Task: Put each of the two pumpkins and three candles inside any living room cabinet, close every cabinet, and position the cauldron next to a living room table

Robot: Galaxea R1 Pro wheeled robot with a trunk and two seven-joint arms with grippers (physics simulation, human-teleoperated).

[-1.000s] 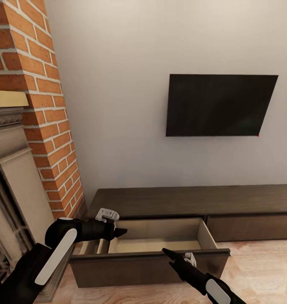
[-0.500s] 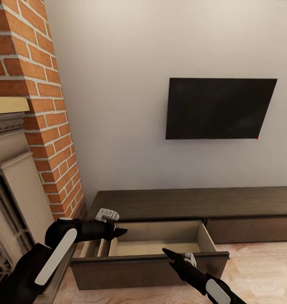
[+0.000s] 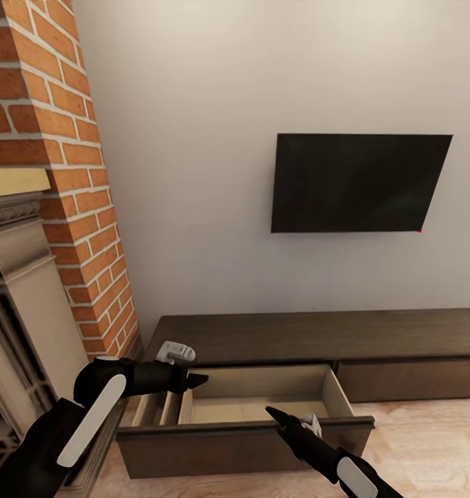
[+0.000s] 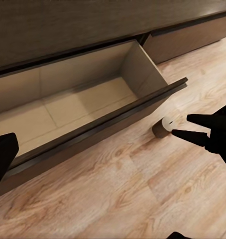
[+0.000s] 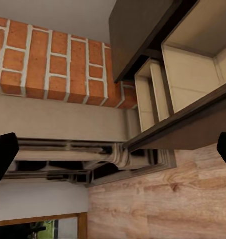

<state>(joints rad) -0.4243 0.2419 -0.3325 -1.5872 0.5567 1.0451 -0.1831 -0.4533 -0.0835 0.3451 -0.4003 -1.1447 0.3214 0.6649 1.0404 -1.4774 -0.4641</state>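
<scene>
The long dark brown cabinet (image 3: 318,333) runs along the wall with its leftmost drawer (image 3: 242,437) pulled out, and its pale divided inside (image 4: 68,107) holds nothing that I can see. One tan candle (image 4: 162,127) sits on the plank floor just in front of that drawer front. My right gripper (image 4: 185,126) is open, its fingertips a short way from the candle. My left gripper (image 3: 195,379) hovers over the drawer's left end, open, with one finger (image 4: 3,159) at the frame's edge. In the head view my right gripper (image 3: 271,413) points at the drawer front.
A red brick chimney (image 3: 62,180) and an ornate fireplace (image 3: 21,311) stand close on the left. A black TV (image 3: 359,183) hangs on the wall above the cabinet. A closed drawer front (image 3: 408,379) continues to the right. Wood floor (image 3: 421,449) lies to the right.
The whole picture has slid down a little, so the camera has moved. Both arms keep the same pose and the drawer stays open.
</scene>
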